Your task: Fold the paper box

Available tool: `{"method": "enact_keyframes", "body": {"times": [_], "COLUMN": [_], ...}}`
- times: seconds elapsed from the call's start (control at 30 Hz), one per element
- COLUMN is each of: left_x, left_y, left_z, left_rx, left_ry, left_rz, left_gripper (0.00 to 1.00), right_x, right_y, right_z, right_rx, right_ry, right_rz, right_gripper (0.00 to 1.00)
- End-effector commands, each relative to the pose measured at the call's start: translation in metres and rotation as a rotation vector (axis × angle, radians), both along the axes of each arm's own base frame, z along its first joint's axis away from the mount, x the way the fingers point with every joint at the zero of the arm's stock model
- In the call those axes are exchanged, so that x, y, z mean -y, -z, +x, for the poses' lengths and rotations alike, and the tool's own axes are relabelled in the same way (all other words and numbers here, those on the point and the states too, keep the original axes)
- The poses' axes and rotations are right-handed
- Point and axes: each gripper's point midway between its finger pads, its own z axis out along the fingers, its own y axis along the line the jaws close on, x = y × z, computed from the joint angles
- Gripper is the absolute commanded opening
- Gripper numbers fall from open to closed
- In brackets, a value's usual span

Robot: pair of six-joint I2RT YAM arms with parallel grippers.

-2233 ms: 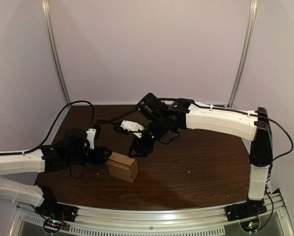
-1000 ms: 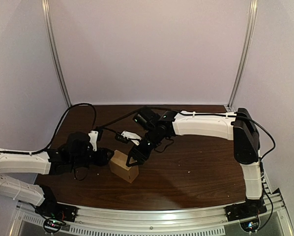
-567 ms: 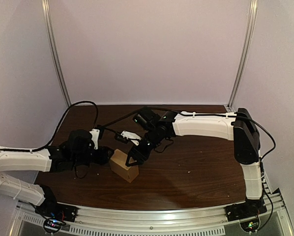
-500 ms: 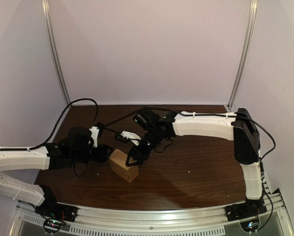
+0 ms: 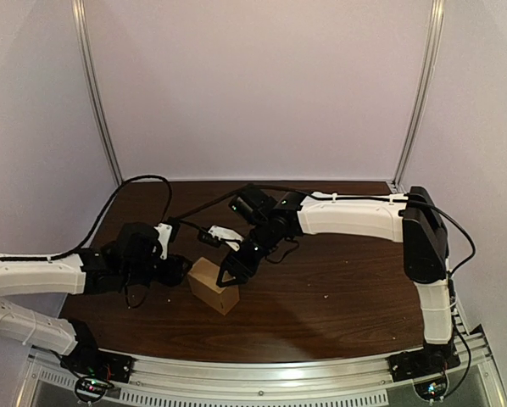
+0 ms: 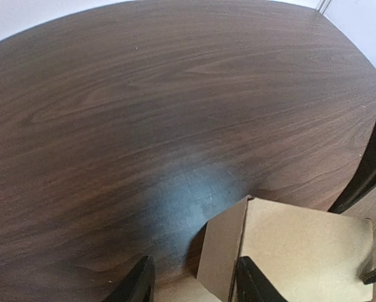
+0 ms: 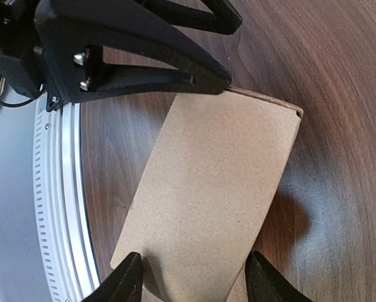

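Observation:
The brown paper box (image 5: 213, 287) stands on the dark wood table (image 5: 338, 280), its top panel closed and flat. My left gripper (image 5: 180, 270) is at its left end, open. In the left wrist view a side flap (image 6: 224, 251) stands upright between the left gripper's fingers (image 6: 193, 278), next to the box top (image 6: 301, 245). My right gripper (image 5: 229, 273) is over the box's far right edge, open. In the right wrist view its fingertips (image 7: 194, 277) straddle the top panel (image 7: 213, 189), and the left gripper's black fingers (image 7: 131, 44) show just beyond the box.
The metal rail (image 5: 262, 377) runs along the table's near edge, to the left of the box in the right wrist view (image 7: 56, 189). Black cables (image 5: 143, 182) loop over the table's back left. The right gripper's fingers (image 6: 370, 167) show at the right edge of the left wrist view.
The right arm has come down and left onto the box. The box has turned and shifted slightly. In the last half second the left gripper has only shifted a little at the left end.

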Motion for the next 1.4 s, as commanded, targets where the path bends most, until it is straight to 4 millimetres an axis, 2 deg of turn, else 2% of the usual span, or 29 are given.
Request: {"method": "enact_keyframes", "body": {"times": [0.0, 0.13, 0.37, 0.43, 0.73, 1.07, 1.2, 1.37], "left_x": [-0.004, -0.003, -0.001, 0.001, 0.004, 0.004, 0.004, 0.005], "left_y": [0.043, 0.059, 0.033, 0.031, 0.043, 0.045, 0.044, 0.042], "left_z": [-0.01, -0.01, -0.001, 0.001, 0.0, -0.001, -0.001, 0.0], "left_rx": [-0.074, -0.094, -0.041, -0.038, -0.066, -0.073, -0.073, -0.069], "left_ry": [-0.005, -0.001, 0.011, 0.019, 0.026, 0.028, 0.027, 0.03], "left_rz": [0.011, 0.028, 0.054, 0.07, 0.071, 0.076, 0.077, 0.072], "left_gripper": [0.46, 0.45, 0.45, 0.45, 0.44, 0.44, 0.44, 0.44], "right_x": [0.028, 0.029, 0.027, 0.025, 0.019, 0.014, 0.014, 0.013], "right_y": [0.055, 0.056, 0.049, 0.043, 0.01, -0.014, -0.01, 0.012], "right_z": [0.0, 0.001, 0.0, -0.003, -0.011, -0.005, -0.002, -0.001], "right_rx": [0.008, 0.012, 0.009, -0.02, -0.077, -0.048, -0.055, -0.09], "right_ry": [0.029, 0.028, 0.02, 0.013, -0.005, 0.009, 0.028, 0.045], "right_rz": [-0.207, -0.211, -0.192, -0.168, -0.092, -0.051, -0.067, -0.108], "right_gripper": [0.56, 0.56, 0.56, 0.56, 0.59, 0.61, 0.63, 0.63]}}
